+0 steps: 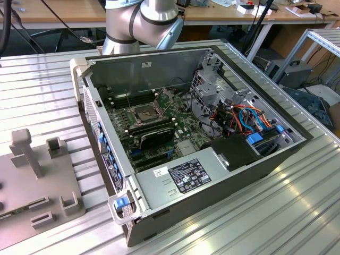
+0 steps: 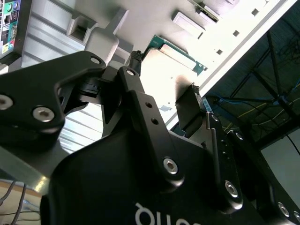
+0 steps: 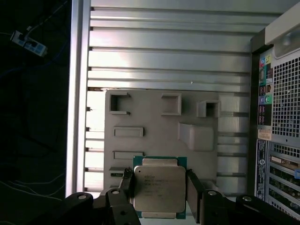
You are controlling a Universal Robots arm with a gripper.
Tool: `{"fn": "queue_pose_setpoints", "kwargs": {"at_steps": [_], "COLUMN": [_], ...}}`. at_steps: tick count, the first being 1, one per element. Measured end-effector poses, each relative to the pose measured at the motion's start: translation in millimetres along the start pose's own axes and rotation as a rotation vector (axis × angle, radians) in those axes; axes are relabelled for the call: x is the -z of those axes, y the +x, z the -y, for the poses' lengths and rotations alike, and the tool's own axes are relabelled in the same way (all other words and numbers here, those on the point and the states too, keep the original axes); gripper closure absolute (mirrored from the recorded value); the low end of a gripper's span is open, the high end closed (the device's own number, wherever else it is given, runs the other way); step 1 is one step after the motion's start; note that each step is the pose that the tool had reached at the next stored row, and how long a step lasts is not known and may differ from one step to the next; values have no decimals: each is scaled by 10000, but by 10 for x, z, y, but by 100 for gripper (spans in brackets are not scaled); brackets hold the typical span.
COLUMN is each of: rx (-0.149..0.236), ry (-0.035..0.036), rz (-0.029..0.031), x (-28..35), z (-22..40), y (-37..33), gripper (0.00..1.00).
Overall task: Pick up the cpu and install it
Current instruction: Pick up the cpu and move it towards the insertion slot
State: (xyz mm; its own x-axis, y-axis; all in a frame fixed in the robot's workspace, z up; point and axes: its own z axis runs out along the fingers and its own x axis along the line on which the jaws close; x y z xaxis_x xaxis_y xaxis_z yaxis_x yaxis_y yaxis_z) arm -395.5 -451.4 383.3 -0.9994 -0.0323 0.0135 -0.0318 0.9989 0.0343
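Ribbed metal table (image 1: 42,85) shows open surface on every visible side of the pc case (image 1: 154,71), which lies w/ its side panel off and its opening facing up. Robot arm (image 1: 143,21) rises behind the case's far wall in the exterior view. In the first wrist view the table's edge rail (image 3: 77,93) runs just beside the grey fixture plate (image 3: 154,140), w/ dark floor past it. The case's port-covered back panel (image 3: 281,108) stands near the plate's opposite side, a strip of table btwn them.

Inside the case:
- green motherboard (image 1: 186,133) on the case floor
- dark square socket (image 1: 144,112) w/ metal frame, approx mid-board
- silver labelled box (image 1: 183,178) along the near wall
- orange & blue cables (image 1: 241,119) bundled toward the exterior view's right

The plate carries raised U-shaped holders (image 3: 171,104), shallow slots (image 3: 128,132) and a solid block (image 3: 196,137).

On the gripper (image 3: 159,187), the fingers (image 3: 127,180) are closed down to chip width, one against each of two opposite edges of the cpu (image 3: 159,190). The cpu sits flat btwn them over the plate, silver top toward the camera, green rim showing. It's clear of the plate, not touching it. The second wrist view looks along the gripper body and shows both fingers flanking the chip's green edge.
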Motion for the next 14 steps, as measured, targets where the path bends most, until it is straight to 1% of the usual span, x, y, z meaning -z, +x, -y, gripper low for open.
{"fn": "queue_pose_setpoints", "kwargs": {"at_steps": [3,5,14], "rx": [-1,0,0], "ry": [0,0,0], "rz": [0,0,0], "x": [0,1,0], "z": [0,1,1], "y": [-7,-31,-40], "gripper": [45,45,45]}}
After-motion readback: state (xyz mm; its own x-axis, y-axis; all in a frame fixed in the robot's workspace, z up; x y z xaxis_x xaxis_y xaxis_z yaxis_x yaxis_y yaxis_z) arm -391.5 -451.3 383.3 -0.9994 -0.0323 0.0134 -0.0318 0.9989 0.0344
